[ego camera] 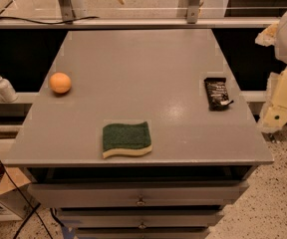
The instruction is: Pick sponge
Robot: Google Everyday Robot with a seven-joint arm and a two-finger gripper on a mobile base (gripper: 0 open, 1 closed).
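The sponge (126, 139) lies flat on the grey table (143, 68), near the front edge and a little left of centre. Its dark green scouring side faces up and the pale yellow foam shows along its wavy front edge. My gripper (279, 108) is at the right edge of the view, beside the table's right side well above tabletop height. It is well to the right of the sponge and touches nothing on the table.
An orange ball (60, 82) sits near the table's left edge. A black wrapped bar (216, 93) lies near the right edge, close to my arm. A soap dispenser (3, 85) stands on a ledge to the left. Drawers (141, 195) are below the tabletop.
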